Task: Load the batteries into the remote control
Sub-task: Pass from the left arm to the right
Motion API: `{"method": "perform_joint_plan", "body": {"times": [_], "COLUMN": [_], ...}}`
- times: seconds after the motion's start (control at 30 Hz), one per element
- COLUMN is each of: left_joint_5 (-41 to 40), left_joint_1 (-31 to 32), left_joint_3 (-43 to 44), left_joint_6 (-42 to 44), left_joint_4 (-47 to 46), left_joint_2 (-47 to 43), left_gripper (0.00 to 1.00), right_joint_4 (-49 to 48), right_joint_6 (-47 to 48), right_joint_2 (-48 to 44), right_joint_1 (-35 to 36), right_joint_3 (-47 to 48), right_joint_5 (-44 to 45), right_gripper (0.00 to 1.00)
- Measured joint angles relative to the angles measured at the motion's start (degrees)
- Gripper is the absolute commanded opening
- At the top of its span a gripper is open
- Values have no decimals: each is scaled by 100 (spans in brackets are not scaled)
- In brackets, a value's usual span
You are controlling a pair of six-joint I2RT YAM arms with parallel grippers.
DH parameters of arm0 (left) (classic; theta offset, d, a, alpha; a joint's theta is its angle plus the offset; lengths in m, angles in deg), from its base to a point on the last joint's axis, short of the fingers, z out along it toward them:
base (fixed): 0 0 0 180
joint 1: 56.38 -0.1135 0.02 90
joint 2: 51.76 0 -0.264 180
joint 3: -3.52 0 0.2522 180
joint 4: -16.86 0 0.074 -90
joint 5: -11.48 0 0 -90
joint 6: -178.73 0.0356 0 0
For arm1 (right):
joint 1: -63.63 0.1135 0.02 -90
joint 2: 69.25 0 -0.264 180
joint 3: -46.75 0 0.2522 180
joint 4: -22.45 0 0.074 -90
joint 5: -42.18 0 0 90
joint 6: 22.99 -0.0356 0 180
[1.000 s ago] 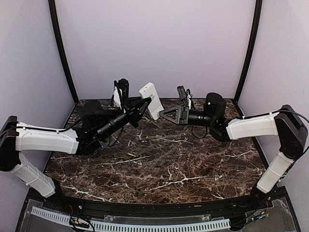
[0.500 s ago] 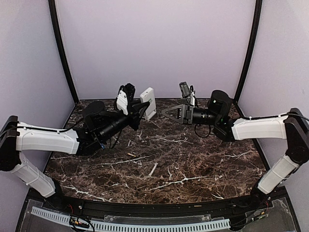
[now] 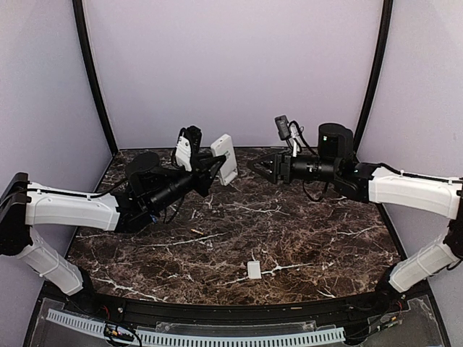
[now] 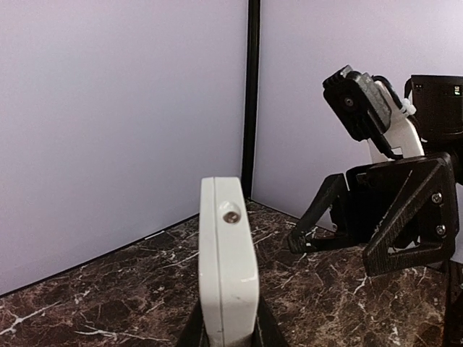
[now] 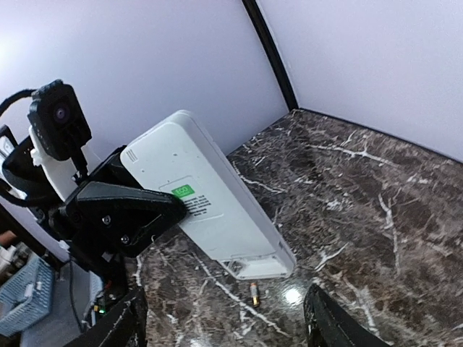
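Note:
My left gripper (image 3: 215, 162) is shut on the white remote control (image 3: 226, 155) and holds it tilted above the back of the table. In the left wrist view the remote control (image 4: 228, 260) stands edge-on between the fingers. My right gripper (image 3: 263, 165) hangs open a little to the right of it, holding nothing. The right wrist view shows the remote control (image 5: 206, 199) from its back, with a green label and an uncovered compartment at its lower end. Its own gripper (image 5: 224, 329) stands wide apart below. One small tan battery (image 3: 195, 231) (image 5: 255, 291) lies on the marble.
A small flat white cover (image 3: 254, 270) lies on the dark marble table (image 3: 304, 238) near the front middle. Pale walls and black corner posts (image 3: 92, 79) close the back and sides. The right gripper (image 4: 376, 217) fills the right of the left wrist view.
My right gripper opened and drew back to the right, away from the remote. The white cover dropped to the front of the table. The left gripper kept its hold, turning the remote slightly.

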Motion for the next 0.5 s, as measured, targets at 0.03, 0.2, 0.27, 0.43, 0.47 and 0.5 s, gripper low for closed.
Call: {"method": "perform_joint_plan", "body": {"times": [0.03,0.2,0.27,0.43,0.47,0.5], "left_joint_5": [61,258,289,376,391,404], "left_joint_1": [0,0,0,0,0,0], "left_joint_3": [0,9,17,20,20,20], "left_joint_6": [-170,-957,-1193,-1561,-1613,-1661], "left_joint_4": [-2,-105,-170,-201,-205,-210], "left_joint_2": [-20,-131,-155,-162,-162,-162], "left_gripper": [0,0,0,0,0,0], "right_joint_4": [184,468,485,481,487,481], "right_joint_6": [345,1613,2009,2559,2658,2715], "right_joint_2": [-101,-208,-131,308,433,518], "right_joint_1": [109,868,1095,1239,1250,1266], "right_joint_3": [90,376,485,852,940,994], "right_joint_5": [275,1364,1720,2374,2520,2618], "right_gripper": [78,99,99,97,96,95]}}
